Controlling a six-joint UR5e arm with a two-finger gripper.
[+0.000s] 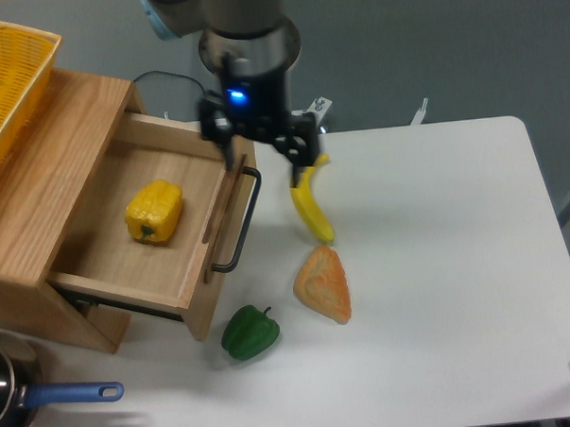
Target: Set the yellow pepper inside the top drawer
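Nearest, at the lower left edge: a pot with a blue handle, only partly in view. Just beyond, on the white worktop: a green pepper beside the cabinet's front corner, an orange wedge-shaped piece a little right of it, then a banana lying further back. Left of these, the drawer pulled open, black bar handle facing the worktop, with the yellow pepper lying on its side on the drawer floor, touching nothing else. Above the drawer's front edge and the banana, the tool: fingers apart, gripping nothing, clear of the pepper. Judged from this: placement done, release done; nothing left but perhaps backing away, and closing the drawer if wanted, though not asked. Further back, a yellow basket atop the cabinet. Behind everything, a plain grey-blue floor; room otherwise bare as far as shown.
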